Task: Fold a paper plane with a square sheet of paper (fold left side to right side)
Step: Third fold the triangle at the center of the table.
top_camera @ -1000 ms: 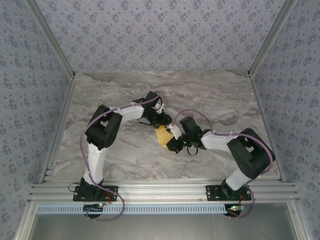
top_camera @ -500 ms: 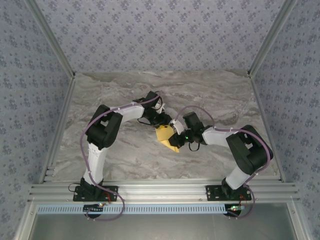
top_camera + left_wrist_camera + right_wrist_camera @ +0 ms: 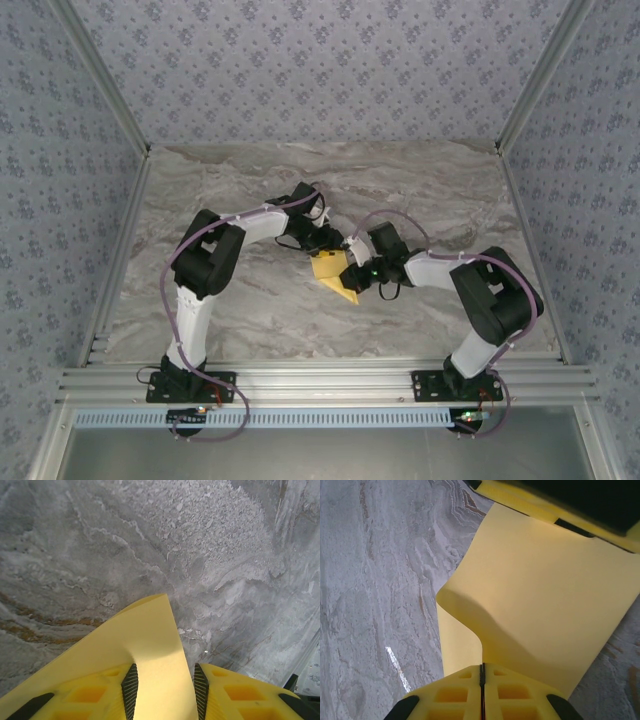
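Now the right gripper (image 3: 481, 675) is clamped on the paper (image 3: 545, 580), which curls just ahead of it. The left gripper (image 3: 165, 687) is part-open astride it. An uneven pull could misalign the edges and skew the crease.

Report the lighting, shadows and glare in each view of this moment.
Top external: even, soft light; the thin yellow-orange paper sheet is small but sharp. Left wrist: the sheet's right strip is brighter than its shaded left. Right wrist: a white glare streak on the grey marble table, and shade under the sheet's curl.
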Motion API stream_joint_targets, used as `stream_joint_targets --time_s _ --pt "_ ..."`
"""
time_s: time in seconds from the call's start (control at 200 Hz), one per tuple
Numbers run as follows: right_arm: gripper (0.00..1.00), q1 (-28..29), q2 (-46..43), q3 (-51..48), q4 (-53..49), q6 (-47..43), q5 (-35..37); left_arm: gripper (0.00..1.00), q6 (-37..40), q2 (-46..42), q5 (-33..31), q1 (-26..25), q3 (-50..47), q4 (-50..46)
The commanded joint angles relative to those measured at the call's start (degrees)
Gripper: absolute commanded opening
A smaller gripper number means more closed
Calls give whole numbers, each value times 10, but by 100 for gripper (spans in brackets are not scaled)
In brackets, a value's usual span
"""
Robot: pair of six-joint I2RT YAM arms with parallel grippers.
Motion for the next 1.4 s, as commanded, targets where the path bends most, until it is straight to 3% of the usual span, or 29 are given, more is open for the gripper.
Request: stream_joint_targets --time_s 0.0,1.394 --pt "9 -4 16 19 -19 6 5 38 10 22 -4 -5 8 -28" --pt "9 -11 16 29 -25 18 38 38 10 28 -4 -6 6 -25"
